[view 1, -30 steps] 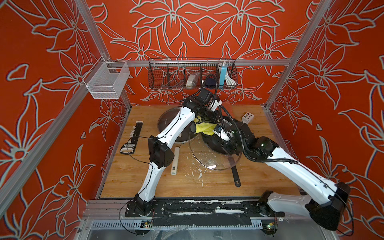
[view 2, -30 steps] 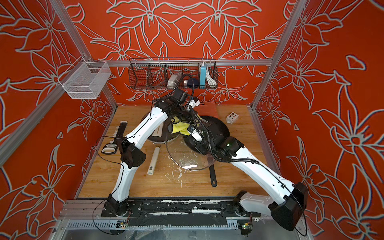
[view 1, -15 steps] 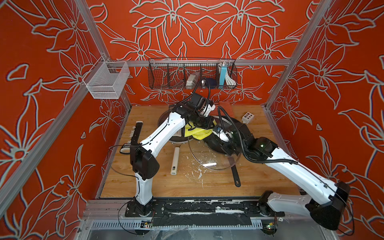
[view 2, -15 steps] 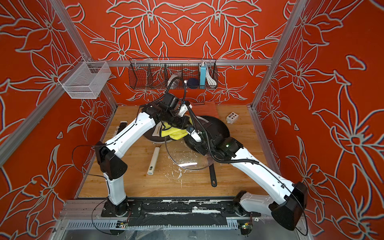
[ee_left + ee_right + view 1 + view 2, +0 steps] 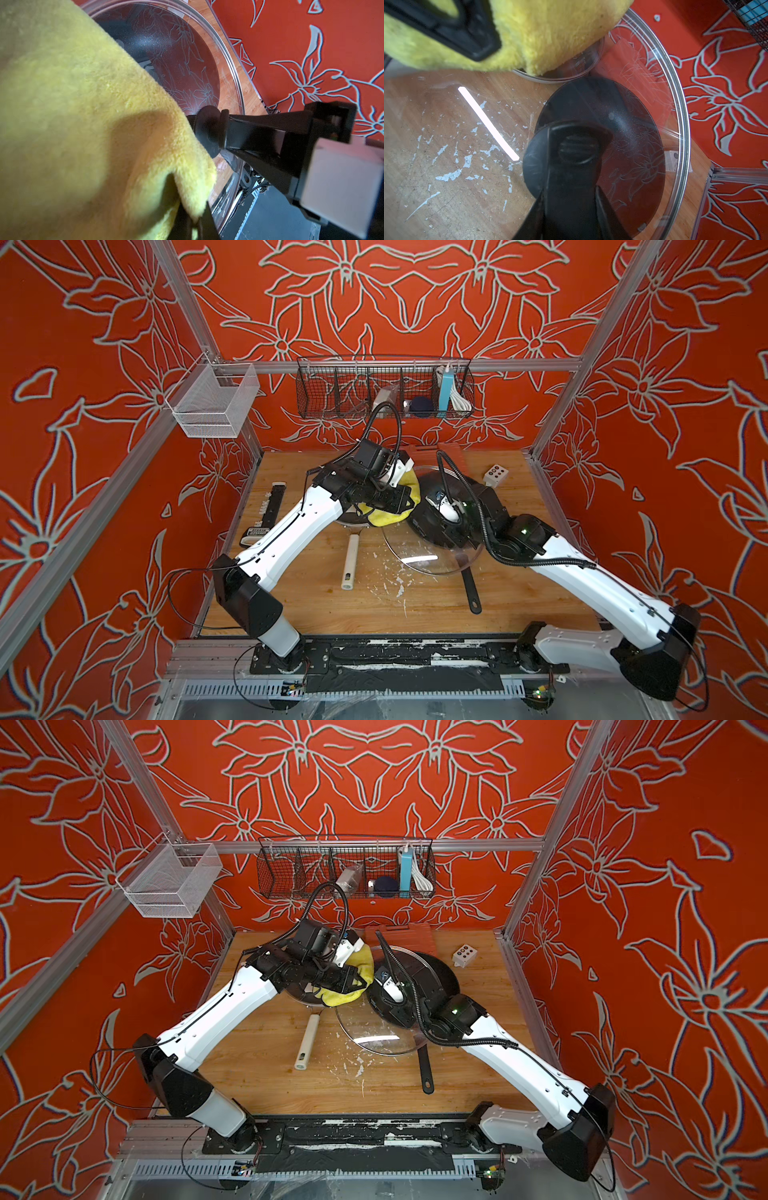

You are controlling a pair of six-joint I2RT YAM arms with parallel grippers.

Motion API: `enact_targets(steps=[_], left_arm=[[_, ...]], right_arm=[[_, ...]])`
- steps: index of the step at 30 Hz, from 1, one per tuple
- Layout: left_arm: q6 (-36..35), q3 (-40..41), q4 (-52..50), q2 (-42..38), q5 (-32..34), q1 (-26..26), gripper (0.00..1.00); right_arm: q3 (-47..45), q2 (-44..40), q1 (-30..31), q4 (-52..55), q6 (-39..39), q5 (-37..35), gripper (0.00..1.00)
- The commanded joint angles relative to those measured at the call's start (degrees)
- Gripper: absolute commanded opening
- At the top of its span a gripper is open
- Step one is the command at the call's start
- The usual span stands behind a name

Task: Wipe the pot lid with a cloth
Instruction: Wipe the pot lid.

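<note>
My right gripper (image 5: pixel 576 145) is shut on the black knob (image 5: pixel 207 128) of the clear glass pot lid (image 5: pixel 419 560), holding the lid tilted above the table. The fluffy yellow cloth (image 5: pixel 390 516) is bunched in my left gripper (image 5: pixel 195 220), which is shut on a fold of it. The cloth (image 5: pixel 550 37) lies against the lid's rim on the side away from the right arm. In both top views the left gripper (image 5: pixel 357 982) sits just left of the lid (image 5: pixel 374 1040). The cloth (image 5: pixel 83 124) fills most of the left wrist view, with the right gripper (image 5: pixel 223 129) beside it.
A black frying pan (image 5: pixel 419 522) lies under the lid, its handle (image 5: pixel 471 593) pointing to the front. A pan with a white handle (image 5: pixel 349 568) lies left of it. A black bar (image 5: pixel 266 510), a white switch box (image 5: pixel 494 475) and wall baskets (image 5: pixel 382 389) stand around.
The left arm's elbow has swung out to the left and down. The cloth has slid left and toward the front along the lid. The right arm and the lid have held still.
</note>
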State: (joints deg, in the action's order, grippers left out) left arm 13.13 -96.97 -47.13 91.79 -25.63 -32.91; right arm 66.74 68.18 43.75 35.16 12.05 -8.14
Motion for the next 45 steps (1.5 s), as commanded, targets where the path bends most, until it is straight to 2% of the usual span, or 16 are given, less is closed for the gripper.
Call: enact_targets(steps=[1, 11, 18, 22, 28, 32, 40, 45], left_arm=[[-0.19, -3.22, 0.61, 3.32, 0.43, 0.21, 0.0], [-1.75, -24.29, -6.48, 20.42, 0.96, 0.21, 0.0], [0.48, -36.99, -6.99, 30.15, -3.19, 0.15, 0.0], [2.42, -41.17, -5.47, 33.62, -5.38, 0.12, 0.0], [4.13, -41.47, -2.75, 34.92, -6.92, 0.12, 0.0], [3.72, -39.88, -2.79, 33.82, -7.47, -0.39, 0.0], [3.57, -24.91, 0.73, 23.47, -4.05, -0.58, 0.0], [3.11, -18.32, 1.05, 18.06, -1.37, -0.58, 0.0]], right_arm=[[4.71, -2.09, -0.25, -9.32, -0.72, -1.9, 0.0], [4.89, -3.26, -0.2, -9.12, -1.62, -0.91, 0.0], [5.11, -2.79, -0.16, -9.48, -2.19, 0.38, 0.0], [4.93, -2.17, -0.12, -9.98, -2.7, 1.52, 0.0], [4.98, -1.32, -0.12, -10.4, -2.98, 2.12, 0.0], [5.32, -0.7, -0.15, -10.71, -3.13, -0.06, 0.0], [5.48, -1.38, -0.13, -13.07, -5.92, -6.71, 0.0], [5.94, -1.18, -0.15, -13.67, -7.61, -9.63, 0.0]])
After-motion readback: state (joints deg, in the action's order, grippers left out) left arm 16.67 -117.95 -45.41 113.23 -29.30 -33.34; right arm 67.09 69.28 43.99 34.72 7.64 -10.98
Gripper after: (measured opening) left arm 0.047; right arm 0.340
